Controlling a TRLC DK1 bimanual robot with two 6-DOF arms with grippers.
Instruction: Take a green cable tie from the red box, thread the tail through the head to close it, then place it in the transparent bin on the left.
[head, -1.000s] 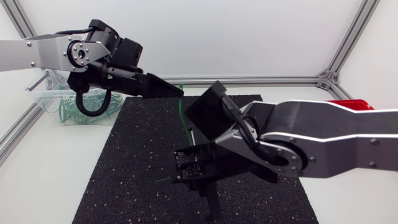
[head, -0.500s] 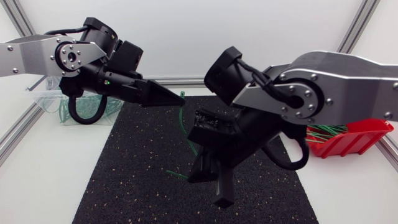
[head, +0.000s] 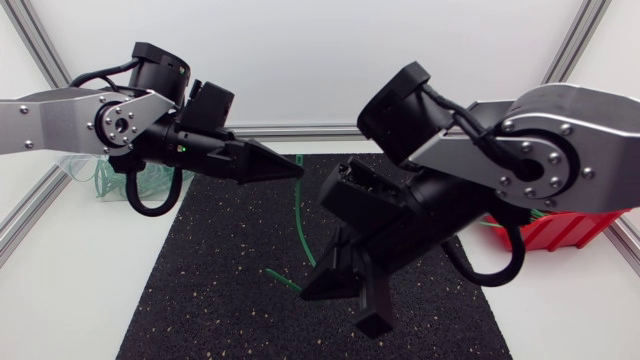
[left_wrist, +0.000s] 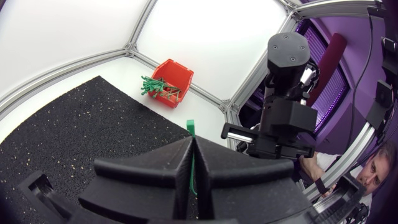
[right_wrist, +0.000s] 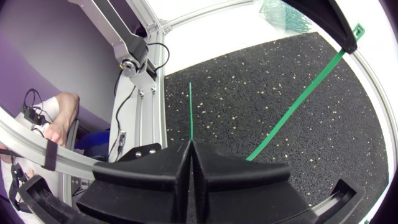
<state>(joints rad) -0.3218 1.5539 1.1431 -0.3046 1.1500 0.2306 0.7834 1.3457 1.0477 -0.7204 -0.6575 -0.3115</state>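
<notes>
Step in hand: threading. The tie is out of the box and held at both ends; not closed yet.

- Left gripper (head: 292, 170): over the far part of the black mat (head: 200, 290), jaws pressed together, pinching the green cable tie (head: 303, 225) just below its head. In the left wrist view the head (left_wrist: 190, 127) stands clear of the fingertips.
- Right gripper (head: 315, 288): nearer and lower, right of the mat's middle, jaws pressed together on the tail end. In the right wrist view a short thin length of tail (right_wrist: 190, 112) sticks out ahead of the fingertips.
- Between the two grips the strap hangs down from the left gripper, bends near the mat and runs into the right gripper. From the right wrist it shows as a long diagonal band (right_wrist: 298, 99) rising to the head under the left fingertip.
- Head and tail tip are well apart and, as far as I can judge, not lined up.
- Red box (head: 560, 225): far right, mostly behind the right arm, spare ties (left_wrist: 155, 87) inside it.
- Transparent bin (head: 85, 165): far left, behind the left arm, with some green ties in it already.

Next move, judged: bring the free tail tip up to the head and aim it square at the slot. That calls for turning one wrist so tip and slot share an axis, then a short straight push. The protruding tail is thin and may flex off the slot, so approach slowly. The bin drop comes after that.
</notes>
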